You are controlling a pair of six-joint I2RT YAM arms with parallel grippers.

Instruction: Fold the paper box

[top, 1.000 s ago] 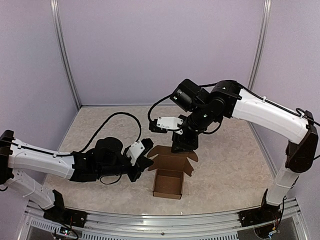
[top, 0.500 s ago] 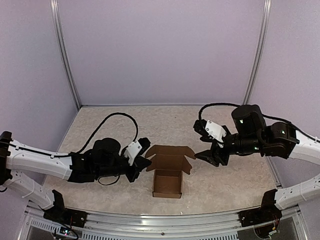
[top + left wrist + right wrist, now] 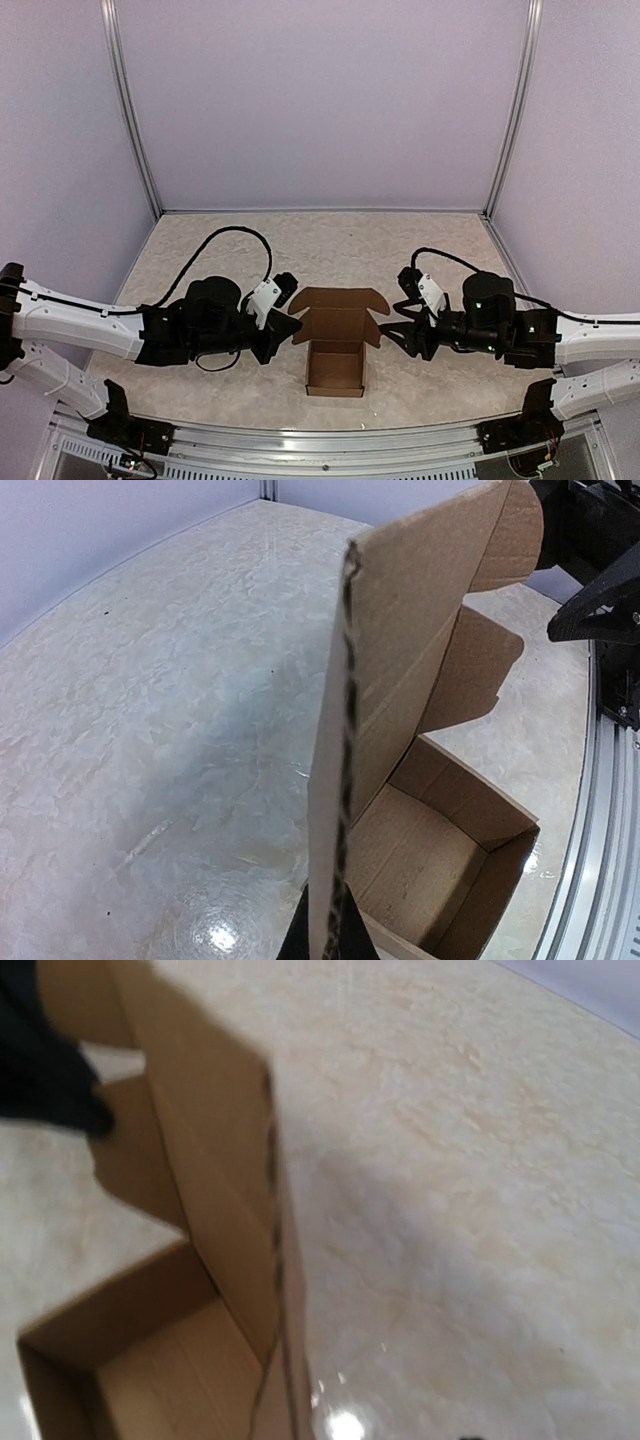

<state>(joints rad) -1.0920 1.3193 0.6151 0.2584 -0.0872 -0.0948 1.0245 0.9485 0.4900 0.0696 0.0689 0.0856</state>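
Observation:
The paper box point(image 3: 336, 350) is a small brown cardboard box, open at the top, with its lid flap point(image 3: 338, 301) spread behind it. My left gripper point(image 3: 290, 328) is at the box's left side. In the left wrist view the box's upright cardboard edge point(image 3: 345, 730) runs down between the black fingertips point(image 3: 298, 945), which are shut on it. My right gripper point(image 3: 394, 335) hangs low just right of the box with its fingers spread. The right wrist view shows the box's raised lid point(image 3: 215, 1190) close up, but not my own fingers.
A metal rail point(image 3: 320, 440) runs along the near table edge, also seen as the rail point(image 3: 600, 830) beside the box. Purple walls close in the back and both sides. The left arm's black cable point(image 3: 235, 235) loops over the table.
My right arm has swung down from above the back of the box to a low spot at its right side. The left gripper has kept its hold and barely moved.

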